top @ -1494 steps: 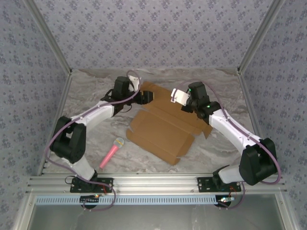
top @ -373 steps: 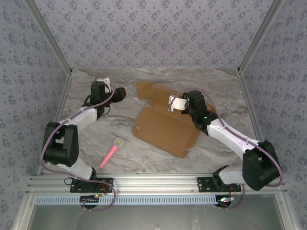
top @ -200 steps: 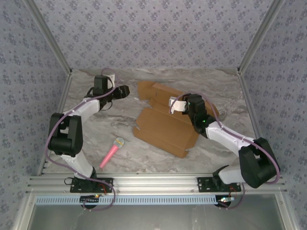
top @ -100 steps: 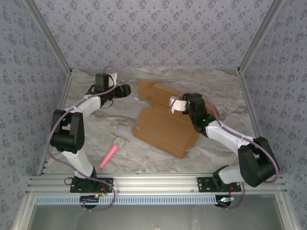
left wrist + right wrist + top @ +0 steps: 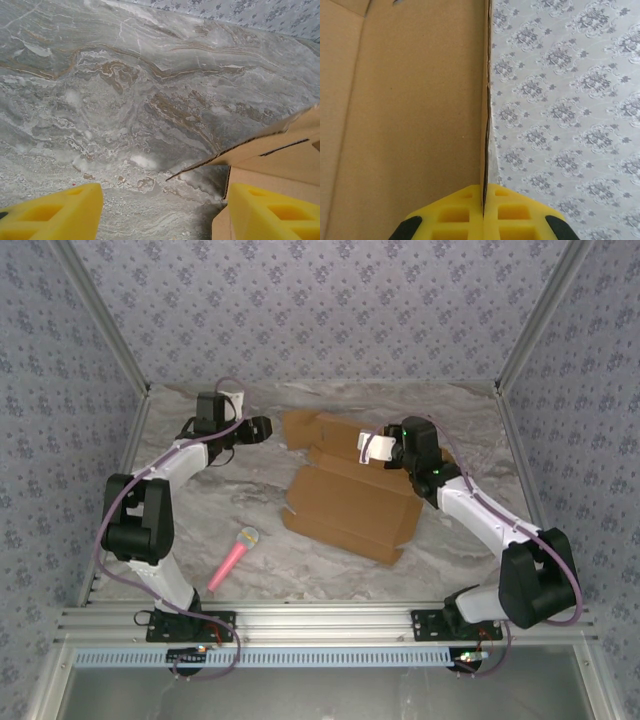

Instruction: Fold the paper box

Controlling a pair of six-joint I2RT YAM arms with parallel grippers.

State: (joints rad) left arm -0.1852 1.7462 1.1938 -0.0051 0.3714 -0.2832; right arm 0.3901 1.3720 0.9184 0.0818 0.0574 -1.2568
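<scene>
Mid-table: paper box (image 5: 345, 502) lies partly folded (far flaps raised)
Right gripper (image 5: 483, 192): pinched tight on a raised flap's edge
Left gripper (image 5: 160, 212): jaws wide apart, holding nothing, just beside the box's far-left corner
Pink microphone (image 5: 233, 558): near left, apart from the box

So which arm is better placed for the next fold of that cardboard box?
Right, probably. The right gripper is shut on an edge of the brown cardboard box, ready to raise that panel. The left gripper hangs open beside the box's corner, holding nothing.
</scene>
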